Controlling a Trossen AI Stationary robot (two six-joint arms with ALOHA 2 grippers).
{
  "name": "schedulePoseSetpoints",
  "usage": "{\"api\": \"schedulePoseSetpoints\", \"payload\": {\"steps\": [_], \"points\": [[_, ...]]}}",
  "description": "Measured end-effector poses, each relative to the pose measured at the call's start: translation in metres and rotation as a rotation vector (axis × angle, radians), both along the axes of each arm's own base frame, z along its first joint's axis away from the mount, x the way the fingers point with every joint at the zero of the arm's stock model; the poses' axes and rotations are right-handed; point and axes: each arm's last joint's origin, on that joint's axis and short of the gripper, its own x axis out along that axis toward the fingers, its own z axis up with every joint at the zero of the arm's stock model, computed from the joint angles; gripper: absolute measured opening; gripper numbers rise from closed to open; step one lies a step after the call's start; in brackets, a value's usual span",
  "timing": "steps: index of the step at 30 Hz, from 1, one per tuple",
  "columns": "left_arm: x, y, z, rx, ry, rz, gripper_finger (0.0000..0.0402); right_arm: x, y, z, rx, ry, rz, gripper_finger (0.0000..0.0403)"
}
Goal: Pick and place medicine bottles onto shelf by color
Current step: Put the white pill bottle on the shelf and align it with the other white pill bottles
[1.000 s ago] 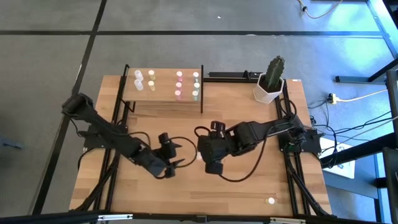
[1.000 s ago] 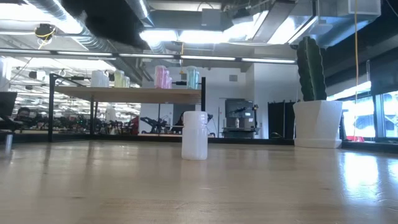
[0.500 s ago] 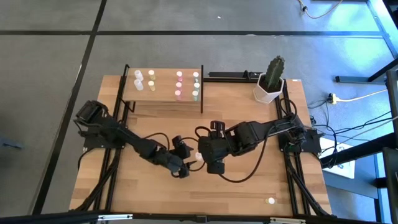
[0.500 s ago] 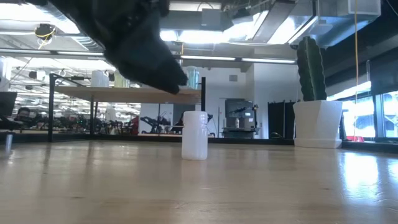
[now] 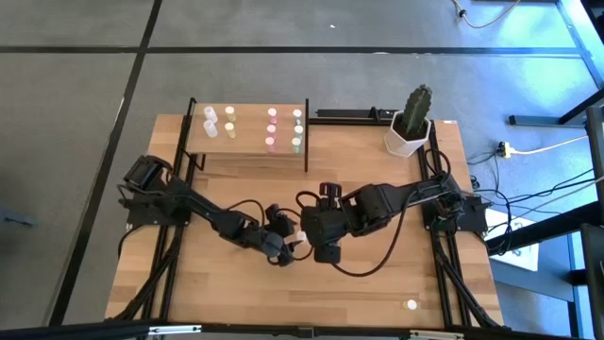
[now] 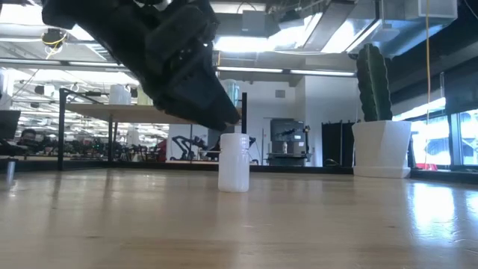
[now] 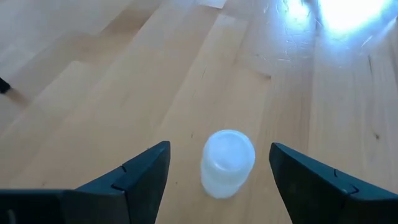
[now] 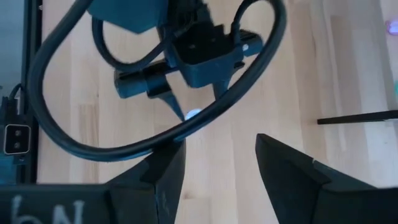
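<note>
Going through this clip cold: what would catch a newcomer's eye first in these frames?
First, the left end effector, open and poised over a single white bottle standing upright mid-table, its fingers either side and not touching it. Next, the right end effector close beside it, also open. Then the shelf at the far edge, holding sorted bottles, with a potted cactus at the far right corner.

The table (image 7: pixel 74 93) is light wood w/ smooth, a bit shiny boards. The small white bottle (image 7: pixel 227 162) looks like cloudy, matt plastic. The left gripper (image 7: pixel 217 180) fingers (image 7: pixel 140 177) look like dark, smooth, matt plastic
</note>
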Motion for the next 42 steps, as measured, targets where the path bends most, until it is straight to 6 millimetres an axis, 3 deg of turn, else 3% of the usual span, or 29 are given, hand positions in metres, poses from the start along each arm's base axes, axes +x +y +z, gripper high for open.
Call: {"api": "schedulePoseSetpoints", "payload": {"steps": [9,31,42], "points": [[0.009,-0.005,-0.018,0.012,-0.018,-0.019,0.0267,0.000,-0.001,0.000,-0.022,-0.003,-0.010,0.0196],[0.012,-0.003,-0.028,0.033,0.005,-0.023,0.0265,-0.001,-0.001,0.000,-0.025,0.003,-0.016,0.0196],[0.012,-0.002,-0.028,0.033,0.005,-0.020,0.0188,-0.001,-0.001,-0.001,-0.024,0.004,-0.018,0.0196]]}}
